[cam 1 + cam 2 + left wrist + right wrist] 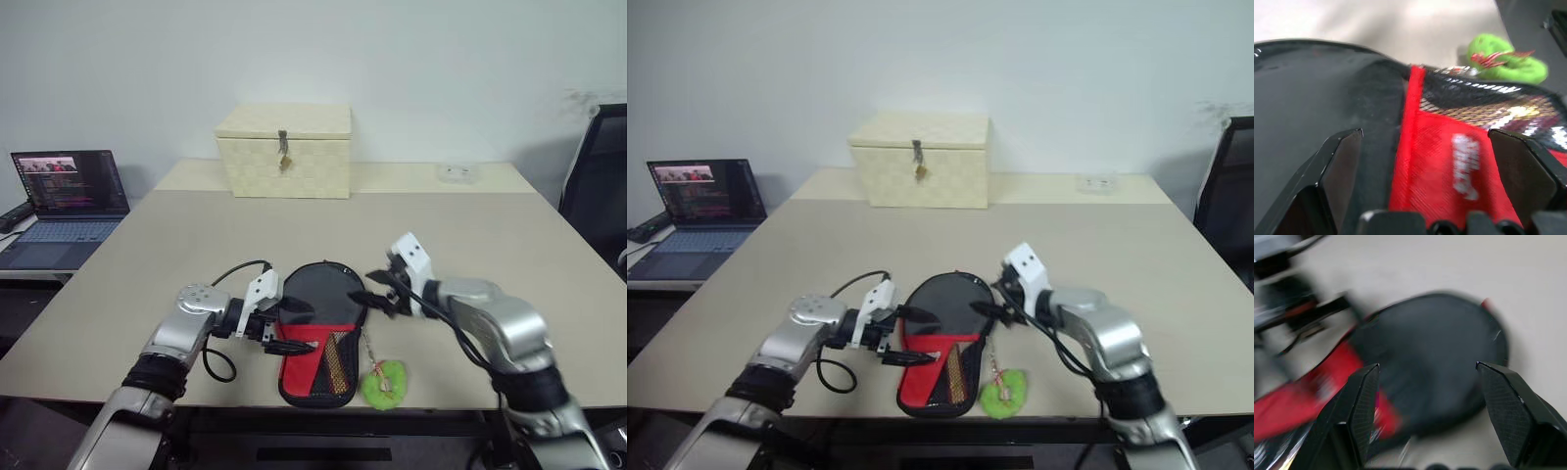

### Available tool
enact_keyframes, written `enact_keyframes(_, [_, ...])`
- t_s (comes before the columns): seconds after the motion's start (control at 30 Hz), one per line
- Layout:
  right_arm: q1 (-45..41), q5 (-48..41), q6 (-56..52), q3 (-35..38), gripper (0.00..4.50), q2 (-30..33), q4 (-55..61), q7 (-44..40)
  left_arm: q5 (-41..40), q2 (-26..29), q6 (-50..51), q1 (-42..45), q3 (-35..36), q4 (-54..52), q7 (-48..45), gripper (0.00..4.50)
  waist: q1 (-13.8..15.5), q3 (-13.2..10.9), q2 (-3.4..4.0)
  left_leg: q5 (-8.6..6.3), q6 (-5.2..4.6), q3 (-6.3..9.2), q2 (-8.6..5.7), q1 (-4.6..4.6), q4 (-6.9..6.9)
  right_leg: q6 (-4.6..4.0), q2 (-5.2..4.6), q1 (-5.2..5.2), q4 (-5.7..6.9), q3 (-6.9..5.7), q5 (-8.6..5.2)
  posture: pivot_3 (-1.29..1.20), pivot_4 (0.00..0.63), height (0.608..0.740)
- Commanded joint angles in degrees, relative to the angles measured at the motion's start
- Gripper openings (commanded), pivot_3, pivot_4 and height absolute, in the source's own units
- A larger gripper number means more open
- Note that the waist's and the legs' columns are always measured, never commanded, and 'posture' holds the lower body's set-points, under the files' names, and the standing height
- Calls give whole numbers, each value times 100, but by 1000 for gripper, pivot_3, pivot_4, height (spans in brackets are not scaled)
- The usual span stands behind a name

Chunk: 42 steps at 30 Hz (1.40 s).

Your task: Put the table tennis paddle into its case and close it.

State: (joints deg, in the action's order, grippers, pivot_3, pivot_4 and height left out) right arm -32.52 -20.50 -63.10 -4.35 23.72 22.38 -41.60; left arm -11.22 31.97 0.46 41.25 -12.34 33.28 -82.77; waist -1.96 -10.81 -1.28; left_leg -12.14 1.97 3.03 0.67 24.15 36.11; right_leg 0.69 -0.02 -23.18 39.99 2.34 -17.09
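Head view, case (pixel 318 333) between both end effectors

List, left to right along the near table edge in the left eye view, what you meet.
Left gripper → case → green fluffy charm → right gripper.

Both arms are silver-grey metal shells with black ribbed cuffs and white wrist blocks; black cables loop beside each, ending in black two-fingered jaws
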Motion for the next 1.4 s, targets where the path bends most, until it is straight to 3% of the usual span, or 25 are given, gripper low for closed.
enact_keyframes(0.03, [403,-708,-560,351,3431,378,1011,-212,171,-150,-454,413,-12,594,-162,4500,-11,1,-1,0,0,0,-1,-1,0,0,5,1,0,-1,0,0,150,740])
enact_keyframes(0.2, [1370,-582,-414,-15,3431,1182,1434,-37,476,-402,-987,724,-99,1513,-199,4500,-20,3,-4,0,-1,-3,-9,-1,-1,1,14,2,-3,1,-1,0,150,740])
enact_keyframes(0.6, [1659,105,525,-1075,3431,1166,555,479,675,-524,-1362,771,-169,2064,-447,4500,-26,15,-15,0,-2,-1,-11,-40,4,31,21,47,-6,1,-16,0,150,740])
enact_keyframes(0.7, [1625,101,579,-1095,2850,1169,496,452,699,-516,-1372,755,-171,2103,-519,4500,-36,16,-17,0,-2,0,-9,-70,3,32,25,77,-10,1,-16,0,150,740])
enact_keyframes(0.97, [1939,-306,403,-689,154,1615,1025,94,698,-597,-1300,721,-166,2206,-547,4500,6,17,-18,0,-2,1,-5,-88,-1,34,23,99,-17,1,-19,0,150,740])
enact_keyframes(1.17, [2140,-693,335,-545,35,2138,1626,-256,736,-744,-1286,774,-180,2332,-464,4500,26,18,-17,-1,-2,4,-6,-84,-1,37,17,99,-23,-2,-20,0,150,740])
enact_keyframes(1.4, [2325,-639,612,-972,35,2485,1922,-425,788,-891,-1286,856,-172,2466,-399,4500,71,23,-18,-1,-2,20,-14,-75,-1,51,1,114,-56,-17,-17,0,150,740])
